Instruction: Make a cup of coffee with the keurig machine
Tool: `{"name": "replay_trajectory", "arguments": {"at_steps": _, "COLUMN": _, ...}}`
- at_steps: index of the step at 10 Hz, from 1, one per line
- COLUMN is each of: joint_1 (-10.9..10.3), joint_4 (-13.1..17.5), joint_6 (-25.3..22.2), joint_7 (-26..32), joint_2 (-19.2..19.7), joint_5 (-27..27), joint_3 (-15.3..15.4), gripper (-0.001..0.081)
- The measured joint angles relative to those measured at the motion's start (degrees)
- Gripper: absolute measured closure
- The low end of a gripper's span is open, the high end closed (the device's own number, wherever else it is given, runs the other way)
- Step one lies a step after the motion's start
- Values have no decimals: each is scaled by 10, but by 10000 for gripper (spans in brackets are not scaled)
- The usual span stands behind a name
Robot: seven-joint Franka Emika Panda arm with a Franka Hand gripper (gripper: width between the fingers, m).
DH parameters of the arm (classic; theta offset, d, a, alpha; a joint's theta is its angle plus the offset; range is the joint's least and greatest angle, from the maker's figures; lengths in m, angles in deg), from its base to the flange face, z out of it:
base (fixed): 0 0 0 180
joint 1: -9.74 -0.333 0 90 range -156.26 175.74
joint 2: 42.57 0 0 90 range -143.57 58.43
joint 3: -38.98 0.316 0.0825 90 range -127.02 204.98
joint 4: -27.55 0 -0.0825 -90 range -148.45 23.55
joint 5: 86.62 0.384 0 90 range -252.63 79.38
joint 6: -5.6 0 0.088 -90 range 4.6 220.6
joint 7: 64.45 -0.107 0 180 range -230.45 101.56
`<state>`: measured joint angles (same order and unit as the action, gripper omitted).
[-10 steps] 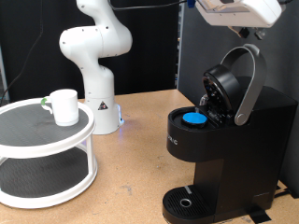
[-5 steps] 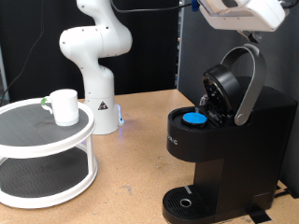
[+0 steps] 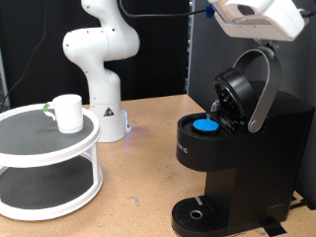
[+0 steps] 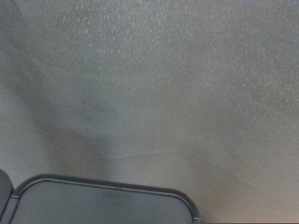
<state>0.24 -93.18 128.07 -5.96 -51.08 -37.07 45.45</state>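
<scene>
Gripper (image 3: 259, 17): high above the keurig (image 3: 237, 148); fingers pressed together
Keurig: lid raised, blue pod (image 3: 204, 124) seated
Cup (image 3: 67, 112): on the tiered rack (image 3: 39, 144), exterior view's left

The keurig machine (image 3: 235, 148) stands lid-open, a blue pod (image 3: 204, 124) inside.
</scene>
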Motion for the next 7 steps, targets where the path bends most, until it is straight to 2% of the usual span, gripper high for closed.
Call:
{"name": "replay_trajectory", "arguments": {"at_steps": 3, "joint_1": 3, "joint_4": 2, "joint_6": -13, "joint_7": 1, "joint_2": -2, "joint_5": -3, "joint_3": -5, "gripper": 800}}
{"name": "replay_trajectory", "arguments": {"at_steps": 7, "joint_1": 19, "joint_4": 11, "joint_6": -55, "joint_7": 1, "joint_2": -9, "joint_5": -39, "joint_3": -18, "gripper": 800}}
